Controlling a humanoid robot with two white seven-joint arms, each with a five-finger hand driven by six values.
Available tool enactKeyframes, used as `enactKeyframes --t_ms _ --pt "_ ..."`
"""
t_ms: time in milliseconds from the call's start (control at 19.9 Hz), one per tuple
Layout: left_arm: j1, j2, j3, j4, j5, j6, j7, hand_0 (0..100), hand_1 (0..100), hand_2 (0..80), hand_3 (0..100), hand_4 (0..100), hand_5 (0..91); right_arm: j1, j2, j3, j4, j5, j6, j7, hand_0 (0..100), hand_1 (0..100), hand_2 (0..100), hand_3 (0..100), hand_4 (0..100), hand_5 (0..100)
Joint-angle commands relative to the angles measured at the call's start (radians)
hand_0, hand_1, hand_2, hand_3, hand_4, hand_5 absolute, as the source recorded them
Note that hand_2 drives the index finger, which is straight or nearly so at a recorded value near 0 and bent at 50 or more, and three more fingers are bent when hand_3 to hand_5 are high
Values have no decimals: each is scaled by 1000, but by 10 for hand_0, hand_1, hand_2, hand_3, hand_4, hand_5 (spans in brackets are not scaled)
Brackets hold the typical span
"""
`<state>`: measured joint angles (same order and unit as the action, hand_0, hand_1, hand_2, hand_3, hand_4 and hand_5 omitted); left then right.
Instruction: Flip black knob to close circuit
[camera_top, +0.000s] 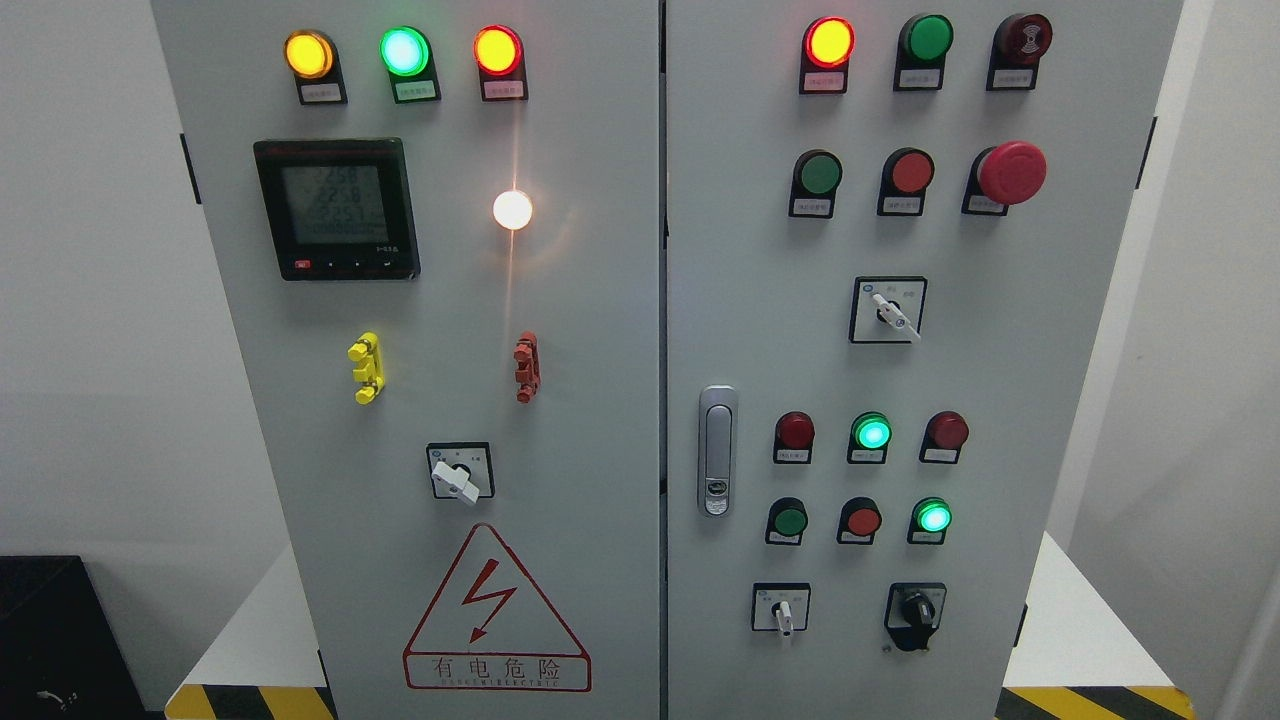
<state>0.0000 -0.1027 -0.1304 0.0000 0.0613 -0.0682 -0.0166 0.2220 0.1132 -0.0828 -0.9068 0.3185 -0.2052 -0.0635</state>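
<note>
Low on the right door, near the bottom of my frame, sits the black knob (914, 612): a stubby glossy plastic handle on a black backing plate, pointing roughly down. Just left of it a white lever switch (782, 610) stands on a square white plate. Neither robot hand shows in my view, so I cannot tell whether their fingers are spread or curled. Both doors of the cabinet (600, 400) are smooth matte grey sheet metal. At upper left a square dark meter (336, 208) shows pale digits, with round domed lamps glowing above it. A red mushroom button (1010, 172) bulges at upper right. A red-outlined triangular warning sign (496, 610) marks the lower left door.
</note>
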Motion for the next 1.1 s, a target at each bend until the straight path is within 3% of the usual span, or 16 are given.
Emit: enactKeyframes --t_ms 0,151,251,552,653,753,853,1054 --pt "21 0 0 -23 0 -1 0 120 556 0 0 0 0 0 3 5 -267 216 3 -22 0 257 916 1000 900 951" --pt "21 1 0 -23 0 -1 0 120 556 0 0 0 0 0 3 -3 -339 303 4 -30 0 204 922 1000 907 959" --pt "21 0 0 -23 0 -1 0 120 556 0 0 0 0 0 3 -3 -392 365 16 -32 0 0 920 1000 909 962" --pt "21 1 0 -23 0 -1 0 120 556 0 0 0 0 5 3 -15 -590 546 39 -21 0 0 916 1000 913 964" --pt "21 1 0 -23 0 -1 0 120 556 0 0 0 0 7 2 -6 -673 597 88 -16 0 0 918 1000 913 964" --pt "21 0 0 -23 0 -1 0 120 556 0 0 0 0 0 3 -5 -745 628 136 28 0 0 919 1000 915 965" --pt "21 1 0 -23 0 -1 0 120 556 0 0 0 0 -9 -3 -5 -785 631 182 45 0 0 920 1000 917 967" --pt "21 0 0 -23 0 -1 0 120 556 0 0 0 0 -33 -3 -9 -820 711 202 53 0 0 921 1000 920 972"
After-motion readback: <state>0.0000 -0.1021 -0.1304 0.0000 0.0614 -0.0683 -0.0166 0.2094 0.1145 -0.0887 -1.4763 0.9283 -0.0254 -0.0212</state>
